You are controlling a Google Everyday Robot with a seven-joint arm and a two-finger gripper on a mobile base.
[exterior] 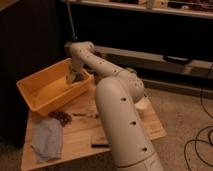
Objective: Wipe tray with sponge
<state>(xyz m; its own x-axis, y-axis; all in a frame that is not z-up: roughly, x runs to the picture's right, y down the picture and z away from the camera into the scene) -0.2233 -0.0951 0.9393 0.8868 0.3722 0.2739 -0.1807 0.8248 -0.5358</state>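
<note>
A blue-grey cloth point(47, 141) lay at the table's point(80, 132) front left corner, a dark clump point(62, 117) behind it; a dark block point(100, 144) lay at the front edge; the gripper point(74, 79) hung over the back left corner.

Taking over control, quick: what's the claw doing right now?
Claw: down inside the yellow tray, at its right end; whether it holds anything cannot be told.

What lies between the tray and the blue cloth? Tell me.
A small dark clump lies between the tray and the cloth; the camera view shows it. The gripper is inside the tray, at its right end.
</note>
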